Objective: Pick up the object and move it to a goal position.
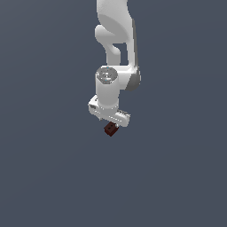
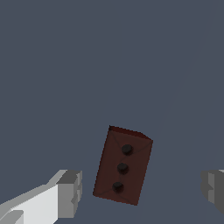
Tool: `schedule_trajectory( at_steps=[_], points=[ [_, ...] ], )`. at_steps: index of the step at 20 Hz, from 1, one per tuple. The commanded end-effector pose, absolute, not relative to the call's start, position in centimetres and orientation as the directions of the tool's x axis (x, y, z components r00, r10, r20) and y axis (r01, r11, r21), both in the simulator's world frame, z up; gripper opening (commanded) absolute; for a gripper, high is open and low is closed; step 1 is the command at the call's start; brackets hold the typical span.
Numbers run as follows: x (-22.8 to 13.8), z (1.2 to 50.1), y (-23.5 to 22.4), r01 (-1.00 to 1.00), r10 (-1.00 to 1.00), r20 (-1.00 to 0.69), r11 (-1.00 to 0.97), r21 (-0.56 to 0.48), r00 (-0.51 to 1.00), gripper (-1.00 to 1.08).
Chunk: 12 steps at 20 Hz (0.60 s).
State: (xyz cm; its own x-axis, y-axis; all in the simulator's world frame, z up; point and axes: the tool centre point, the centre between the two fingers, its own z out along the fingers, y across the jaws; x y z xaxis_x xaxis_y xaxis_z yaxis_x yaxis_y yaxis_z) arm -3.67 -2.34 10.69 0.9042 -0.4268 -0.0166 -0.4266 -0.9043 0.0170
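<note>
The white robot claw [image 1: 109, 119] stands wide open above the plain grey-blue desk [image 1: 48, 177]. The small dark red-brown boxy block with three dark spots [image 2: 123, 165] lies between its grey fingertips [image 2: 70, 192], apart from both of them.

Arm [image 1: 116, 35] rendered in smooth white, rounded links with grey shading at the joints. A circular grey-mottled cap is seen on the wrist cylinder above the end effector [image 1: 110, 122]. White boxy hand; fingers [image 2: 70, 192] tipped with grey blocky pads.
</note>
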Motion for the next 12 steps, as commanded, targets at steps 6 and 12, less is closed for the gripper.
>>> schedule_trajectory(
  at_steps=[6, 12],
  points=[
    [-4.5, 8.7, -1.4, -0.565, -0.565, -0.005, -0.825, 0.006, 0.825, 1.00],
    [-4.8, 7.9, -1.1, -0.620, -0.620, -0.001, -0.785, 0.001, 0.785, 1.00]
  ],
)
